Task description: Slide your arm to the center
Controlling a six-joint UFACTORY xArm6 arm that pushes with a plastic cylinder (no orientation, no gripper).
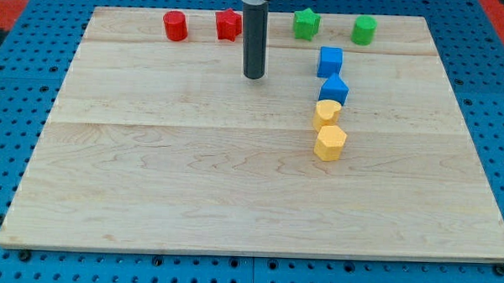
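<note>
Item: my tip [253, 76], end of a stiff dark rod with no pincer to open, nothing to grasp, on the pale wooden tabletop [192, 181] above centre, clear of blocks.

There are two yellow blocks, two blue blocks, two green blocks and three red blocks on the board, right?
Not quite: the camera view shows only two red blocks, a red cylinder and a red star-like block. The two yellow, two blue and two green are right.
</note>
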